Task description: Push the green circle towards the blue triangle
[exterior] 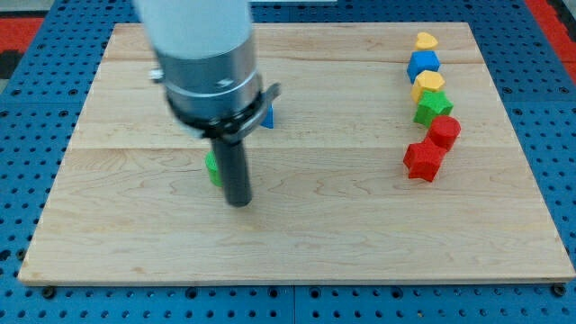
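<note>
Wooden board (297,234), two yellow, two blue, two green, two red blocks

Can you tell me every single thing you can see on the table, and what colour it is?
Wooden board: one, light wood, on a blue pegboard table.
Green block: one, mostly hidden behind the rod, view's left.
Blue block: one, partly hidden behind the arm.
Yellow blocks: two, view's right column, top and third down.
Blue block: one, between the yellows.
Green block: one, below the yellows.
Red blocks: two, column's bottom.
My tip: one, dark rod, just right of the hidden green block.
</note>
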